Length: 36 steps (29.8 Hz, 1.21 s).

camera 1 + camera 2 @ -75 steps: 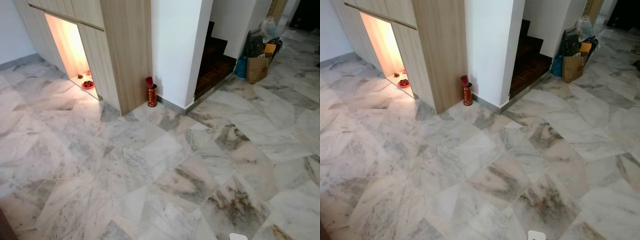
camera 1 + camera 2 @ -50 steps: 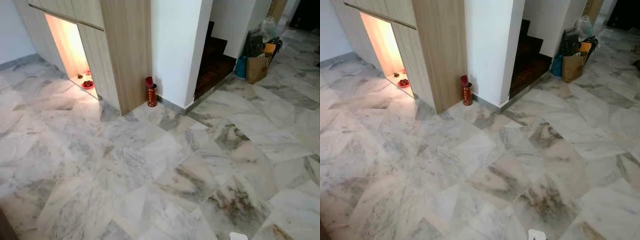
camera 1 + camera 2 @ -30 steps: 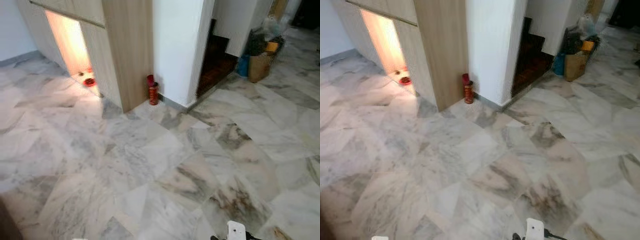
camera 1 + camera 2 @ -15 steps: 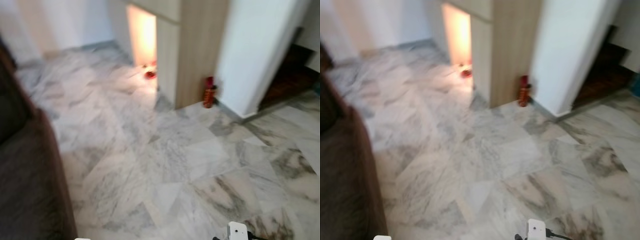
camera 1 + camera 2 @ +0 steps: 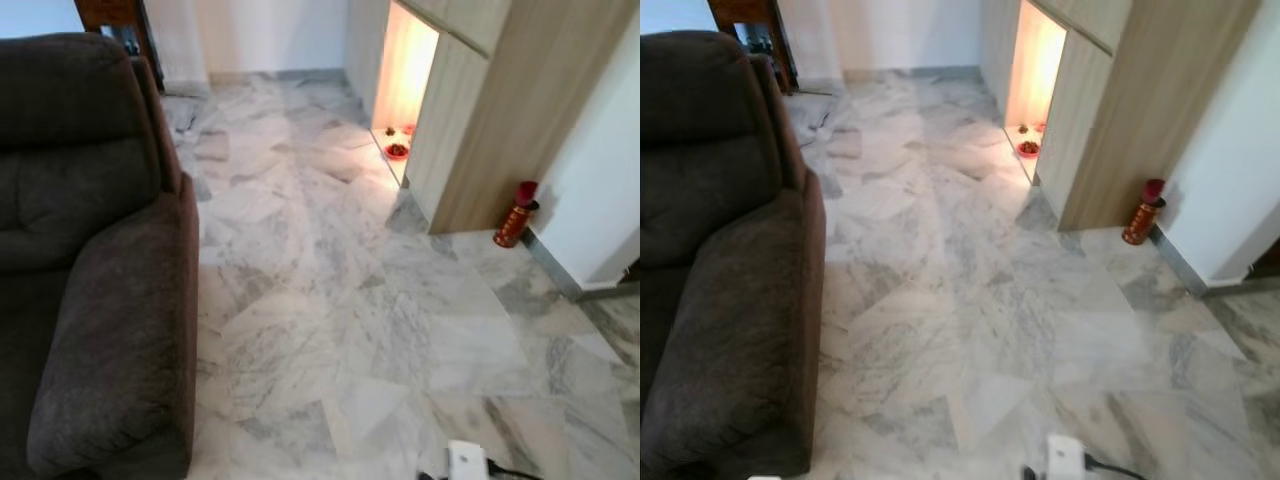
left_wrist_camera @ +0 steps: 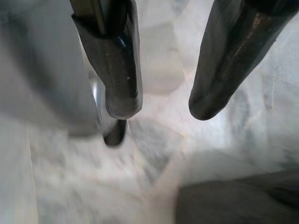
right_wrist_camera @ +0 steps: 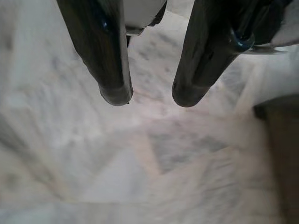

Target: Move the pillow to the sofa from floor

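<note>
Sofa [image 5: 90, 290] edge beside marble floor [image 5: 330, 300] (wide)

A home's living area: a dark brown fabric sofa [image 5: 95, 260] stands on a grey-veined marble floor [image 5: 330, 300], beside a wood-panelled cabinet [image 5: 500, 110] with a lit niche [image 5: 405, 70] holding small red dishes [image 5: 397, 151].

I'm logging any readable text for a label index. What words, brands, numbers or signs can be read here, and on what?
None can be read.
The red canister by the wooden cabinet may bear markings, but they are too small to read.
The sofa shows no label.
</note>
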Motion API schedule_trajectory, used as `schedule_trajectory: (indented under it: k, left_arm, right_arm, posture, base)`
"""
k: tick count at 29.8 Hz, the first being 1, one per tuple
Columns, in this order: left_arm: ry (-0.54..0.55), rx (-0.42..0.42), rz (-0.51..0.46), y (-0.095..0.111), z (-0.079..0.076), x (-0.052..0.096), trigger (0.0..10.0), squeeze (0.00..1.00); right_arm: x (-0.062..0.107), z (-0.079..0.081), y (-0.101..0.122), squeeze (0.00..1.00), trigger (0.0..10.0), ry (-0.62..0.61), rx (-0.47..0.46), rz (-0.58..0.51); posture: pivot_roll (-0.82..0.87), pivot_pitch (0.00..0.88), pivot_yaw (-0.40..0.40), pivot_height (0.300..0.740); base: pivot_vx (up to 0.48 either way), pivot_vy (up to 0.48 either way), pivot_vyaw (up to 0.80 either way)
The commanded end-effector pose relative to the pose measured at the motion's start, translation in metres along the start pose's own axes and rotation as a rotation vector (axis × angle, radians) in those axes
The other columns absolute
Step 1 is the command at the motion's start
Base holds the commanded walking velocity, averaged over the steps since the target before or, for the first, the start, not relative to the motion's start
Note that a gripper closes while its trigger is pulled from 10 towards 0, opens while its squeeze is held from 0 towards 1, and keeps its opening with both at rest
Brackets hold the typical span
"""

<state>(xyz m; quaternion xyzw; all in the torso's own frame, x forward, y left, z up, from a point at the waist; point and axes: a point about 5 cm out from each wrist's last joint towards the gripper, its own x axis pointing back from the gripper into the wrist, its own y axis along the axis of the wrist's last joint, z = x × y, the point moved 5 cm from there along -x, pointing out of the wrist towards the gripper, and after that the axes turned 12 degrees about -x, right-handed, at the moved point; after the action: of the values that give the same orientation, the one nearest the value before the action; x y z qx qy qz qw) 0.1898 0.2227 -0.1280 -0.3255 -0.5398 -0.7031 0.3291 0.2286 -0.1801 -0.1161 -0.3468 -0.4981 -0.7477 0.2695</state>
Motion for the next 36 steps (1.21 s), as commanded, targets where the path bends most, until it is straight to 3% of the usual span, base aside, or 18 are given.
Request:
schedule_trajectory:
  k: [1,16,18,23,36]
  left_arm:
    - [-0.006,-0.002,0.048,-0.0161,-0.0024,0.0029,10.0,0.00]
    - [-0.005,-0.010,0.036,-0.0114,0.0010,0.0020,10.0,0.00]
    - [-0.003,-0.001,0.023,-0.0065,0.0033,0.0011,10.0,0.00]
    - [-0.002,0.011,0.026,-0.0069,0.0033,0.0011,10.0,0.00]
    - [-0.010,0.016,0.052,-0.0157,0.0008,0.0027,10.0,0.00]
  right_arm:
    - [0.0033,-0.0119,-0.0095,0.00,10.0,-0.027,0.000,0.027]
    - [0.0036,-0.0119,-0.0116,0.00,10.0,-0.030,-0.017,0.025]
    - [0.0030,-0.0086,-0.0127,0.00,10.0,-0.030,-0.071,0.015]
    - [0.0028,-0.0069,-0.0153,0.00,10.0,-0.031,-0.068,0.023]
    - [0.0029,-0.0072,-0.0134,0.00,10.0,-0.023,-0.047,0.021]
  posture:
    - [0.03,0.074,-0.005,0.740]
    - [0.02,0.064,0.012,0.740]
    - [0.03,0.067,0.018,0.740]
    - [0.03,0.069,0.016,0.740]
    - [0.03,0.077,0.015,0.740]
  base:
    - [0.000,0.000,0.80]
    - [0.000,0.000,0.78]
    - [0.000,0.000,0.00]
    - [0.000,0.000,0.00]
    - [0.000,0.313,0.00]
